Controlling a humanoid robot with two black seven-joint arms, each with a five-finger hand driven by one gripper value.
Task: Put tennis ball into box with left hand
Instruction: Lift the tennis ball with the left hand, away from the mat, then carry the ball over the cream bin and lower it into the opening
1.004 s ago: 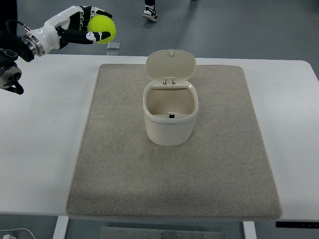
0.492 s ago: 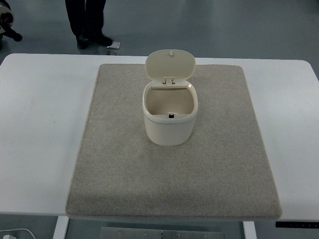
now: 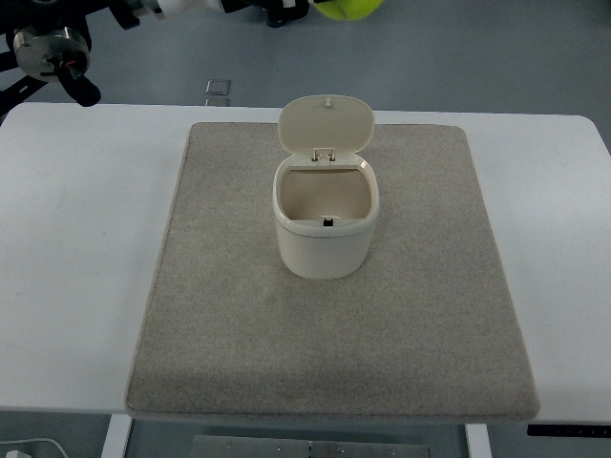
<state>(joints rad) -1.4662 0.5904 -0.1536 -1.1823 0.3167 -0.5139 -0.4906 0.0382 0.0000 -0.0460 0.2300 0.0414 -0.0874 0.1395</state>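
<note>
The left hand (image 3: 286, 10), absent half a second earlier, showed cut off at the picture's top edge with its dark fingers closed on the tennis ball (image 3: 349, 8), beyond the table's (image 3: 76, 267) far edge, while the open-lidded box (image 3: 326, 224) stood unmoved mid-mat (image 3: 229, 334), clear on every side.
</note>
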